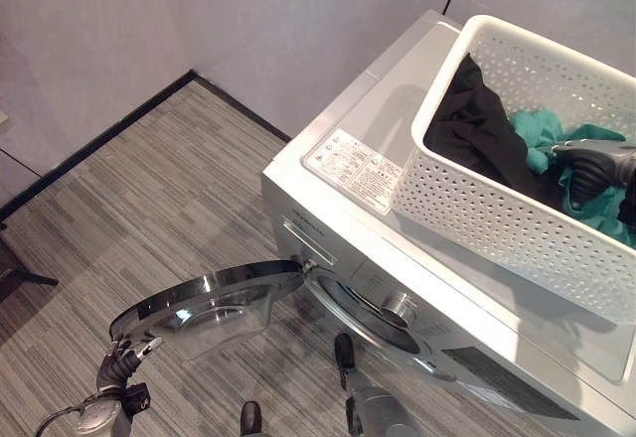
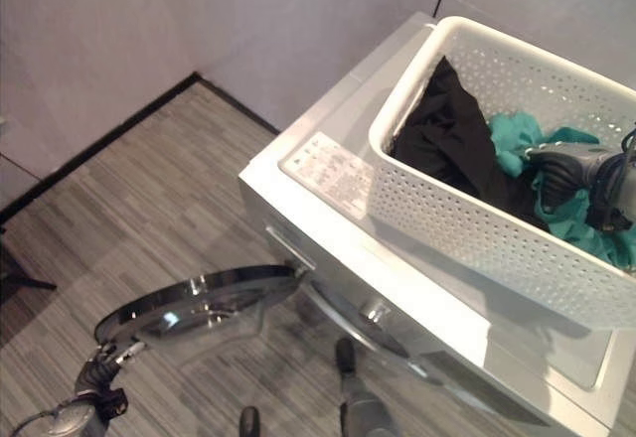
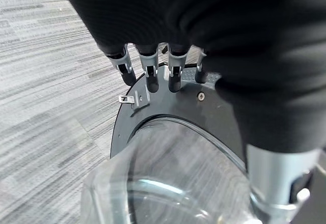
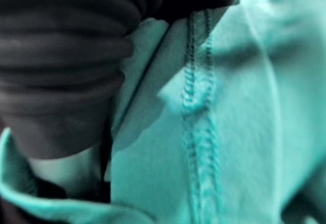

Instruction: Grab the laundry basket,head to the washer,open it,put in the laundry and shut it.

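A white perforated laundry basket [image 1: 477, 209] stands on top of the white washer [image 1: 343, 164]. Inside it lie a black garment [image 1: 477, 129] and a teal cloth [image 1: 542, 129]. My right hand [image 1: 594, 171] reaches down into the basket onto the teal cloth [image 4: 229, 132], and its fingers are buried in the fabric. The washer's round glass door [image 1: 214, 303] is swung wide open to the left. My left hand [image 1: 121, 363] is at the door's outer edge, fingertips [image 3: 153, 81] resting on the dark inner rim [image 3: 204, 107] beside the latch hook.
Grey plank flooring [image 1: 149, 209] spreads to the left of the washer. Grey walls with a dark skirting [image 1: 99, 139] close the room behind. The washer's control panel with a knob [image 1: 399, 308] sits above the drum opening.
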Tool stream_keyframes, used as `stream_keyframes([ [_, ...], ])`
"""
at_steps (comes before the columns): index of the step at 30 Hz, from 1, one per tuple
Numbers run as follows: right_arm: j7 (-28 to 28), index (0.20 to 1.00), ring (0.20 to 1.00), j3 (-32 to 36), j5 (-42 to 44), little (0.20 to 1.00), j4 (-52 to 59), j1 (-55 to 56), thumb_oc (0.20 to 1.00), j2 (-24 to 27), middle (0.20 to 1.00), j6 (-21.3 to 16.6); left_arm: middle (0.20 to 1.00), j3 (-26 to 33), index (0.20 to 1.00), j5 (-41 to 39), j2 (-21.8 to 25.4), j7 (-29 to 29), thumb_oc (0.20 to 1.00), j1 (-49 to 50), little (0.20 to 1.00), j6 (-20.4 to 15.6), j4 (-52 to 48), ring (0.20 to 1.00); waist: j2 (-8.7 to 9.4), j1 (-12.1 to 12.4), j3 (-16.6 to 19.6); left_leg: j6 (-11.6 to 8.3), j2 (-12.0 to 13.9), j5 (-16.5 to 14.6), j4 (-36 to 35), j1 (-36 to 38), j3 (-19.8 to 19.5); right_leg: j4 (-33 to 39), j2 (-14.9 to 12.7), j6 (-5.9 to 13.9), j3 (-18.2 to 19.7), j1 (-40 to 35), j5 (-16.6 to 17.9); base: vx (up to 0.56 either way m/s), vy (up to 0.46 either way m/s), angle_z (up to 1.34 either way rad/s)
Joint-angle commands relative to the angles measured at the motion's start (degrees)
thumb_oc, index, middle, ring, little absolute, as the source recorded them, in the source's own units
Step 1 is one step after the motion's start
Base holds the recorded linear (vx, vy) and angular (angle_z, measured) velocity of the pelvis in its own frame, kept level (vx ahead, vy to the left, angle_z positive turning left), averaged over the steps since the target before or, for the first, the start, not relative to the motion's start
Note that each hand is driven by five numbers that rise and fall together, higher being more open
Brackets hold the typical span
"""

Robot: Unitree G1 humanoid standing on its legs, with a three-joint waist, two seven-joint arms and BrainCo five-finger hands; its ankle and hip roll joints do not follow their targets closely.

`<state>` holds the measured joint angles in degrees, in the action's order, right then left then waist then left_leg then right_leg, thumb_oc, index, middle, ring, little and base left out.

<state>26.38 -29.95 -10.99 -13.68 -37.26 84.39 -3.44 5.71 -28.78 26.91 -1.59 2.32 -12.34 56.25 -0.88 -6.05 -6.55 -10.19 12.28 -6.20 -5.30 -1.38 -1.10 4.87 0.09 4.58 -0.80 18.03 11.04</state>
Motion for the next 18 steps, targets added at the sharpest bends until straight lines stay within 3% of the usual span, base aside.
stream_keyframes([
  [1,4.29,1.0,1.0,-6.43,0.65,1.0,-3.64,6.82,1.0,-7.14,1.0,1.08,1.0,-11.26,1.0,3.23,-5.82,-5.28,1.0,-3.28,1.0,3.75,0.88,1.0,0.4,1.59,-3.43,2.64,0.36,7.76,0.3,1.03,-0.09,-10.63,-3.17,3.07,-0.97,6.76,-7.83,-0.01,-0.017,0.05],
  [2,4.2,1.0,1.0,-5.85,0.33,1.0,-4.43,7.6,1.0,-8.09,1.0,1.4,1.0,-11.4,1.0,3.11,-5.69,-5.19,1.0,-3.46,1.0,3.86,0.95,1.0,0.31,1.67,-3.53,2.65,0.36,7.8,0.3,0.77,-0.24,-10.61,-3.14,3.02,-1.03,6.93,-7.86,-0.01,-0.015,0.05],
  [3,4.24,0.774,0.774,-4.95,0.19,0.774,-4.58,8.69,0.774,-8.67,0.774,1.47,1.0,-11.53,1.0,3.23,-5.66,-5.09,1.0,-3.43,1.0,3.93,1.06,1.0,0.26,1.6,-3.52,2.65,0.39,7.79,0.3,0.57,-0.33,-10.58,-3.14,2.99,-1.09,7.01,-7.9,0.0,0.0,0.0],
  [4,3.88,0.2,0.2,-4.39,-0.1,0.2,-5.26,9.31,0.2,-9.5,0.2,1.8,1.0,-11.68,1.0,3.31,-5.6,-4.97,1.0,-3.58,1.0,4.02,1.18,1.0,0.24,1.72,-3.54,2.65,0.47,7.8,0.3,0.44,-0.39,-10.64,-3.12,2.94,-1.12,7.15,-7.91,0.0,0.0,0.0],
  [13,-0.76,0.2,0.2,6.0,-1.28,0.2,-5.41,14.23,0.2,-11.83,0.2,2.88,1.0,-10.18,1.0,5.14,-6.46,-4.07,1.0,-4.16,1.0,4.75,5.12,1.0,0.05,1.23,-2.31,2.8,0.76,7.27,0.3,0.97,-0.04,-10.65,-2.92,3.02,-0.89,6.62,-8.06,0.01,0.002,0.07],
  [18,-6.57,0.2,0.2,17.6,3.12,0.2,-3.36,16.46,0.2,-13.9,0.2,4.08,1.0,-9.25,1.0,5.54,-6.91,-3.52,1.0,-4.5,1.0,4.72,5.67,1.0,0.2,0.52,-1.36,3.0,0.64,5.92,0.3,2.26,0.55,-10.54,-2.92,3.17,-0.55,5.47,-8.11,0.01,0.015,0.01],
])
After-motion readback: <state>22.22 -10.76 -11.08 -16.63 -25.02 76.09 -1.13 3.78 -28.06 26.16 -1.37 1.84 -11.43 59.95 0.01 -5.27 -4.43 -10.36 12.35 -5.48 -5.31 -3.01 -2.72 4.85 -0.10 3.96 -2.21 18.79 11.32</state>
